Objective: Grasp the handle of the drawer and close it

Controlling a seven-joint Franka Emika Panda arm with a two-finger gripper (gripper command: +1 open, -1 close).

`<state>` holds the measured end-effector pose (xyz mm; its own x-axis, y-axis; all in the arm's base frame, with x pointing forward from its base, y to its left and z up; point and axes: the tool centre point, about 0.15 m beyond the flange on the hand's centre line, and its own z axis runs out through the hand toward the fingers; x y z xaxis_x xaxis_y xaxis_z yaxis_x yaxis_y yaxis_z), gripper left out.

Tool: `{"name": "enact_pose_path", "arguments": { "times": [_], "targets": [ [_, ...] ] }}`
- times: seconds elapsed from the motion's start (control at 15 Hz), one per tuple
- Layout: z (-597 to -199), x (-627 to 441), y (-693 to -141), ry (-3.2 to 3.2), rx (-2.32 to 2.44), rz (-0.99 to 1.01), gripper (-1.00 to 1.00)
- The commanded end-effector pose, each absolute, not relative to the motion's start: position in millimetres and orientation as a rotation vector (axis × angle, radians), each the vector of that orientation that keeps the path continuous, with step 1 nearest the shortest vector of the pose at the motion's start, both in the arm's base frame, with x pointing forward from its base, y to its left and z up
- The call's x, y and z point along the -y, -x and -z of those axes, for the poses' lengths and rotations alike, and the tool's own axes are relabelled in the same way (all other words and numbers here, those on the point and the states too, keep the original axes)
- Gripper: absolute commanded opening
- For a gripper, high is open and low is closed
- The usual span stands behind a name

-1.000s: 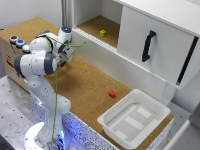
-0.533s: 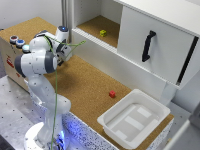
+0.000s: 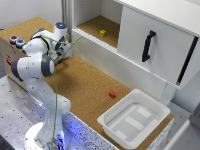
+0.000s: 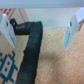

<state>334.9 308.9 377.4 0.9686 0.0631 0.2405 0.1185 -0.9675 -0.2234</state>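
Cork surface [image 3: 85, 85] is seen stretching bare between the arm [image 3: 37, 67] and the white tub [image 3: 132, 120], broken only by a small red block [image 3: 112, 93]. An open shelf bay with a yellow-green block [image 3: 103, 33] is seen at about twelve o'clock in the exterior view. No writing can be read; only a blurred blue pixel-like figure [image 4: 9, 65] is made out in the wrist view. The gripper [image 4: 39, 30] is shown spread wide, nothing held between its white fingers [image 4: 71, 31], with a black drawer handle running beneath. The sliding door [image 3: 155, 42] is placed at about two o'clock in the exterior view, its black handle [image 3: 147, 46] fixed upright on the white front, well apart from the gripper [image 3: 64, 46], which is seen at about ten o'clock
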Motion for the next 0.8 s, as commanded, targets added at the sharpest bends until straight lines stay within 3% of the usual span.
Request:
{"name": "enact_pose_path", "arguments": {
  "times": [0.0,0.73],
  "targets": [
    [-414,-270,-324,3.012,0.09,0.323,1.0],
    [-417,-151,-357,2.99,0.23,0.367,1.0]
  ]
}}
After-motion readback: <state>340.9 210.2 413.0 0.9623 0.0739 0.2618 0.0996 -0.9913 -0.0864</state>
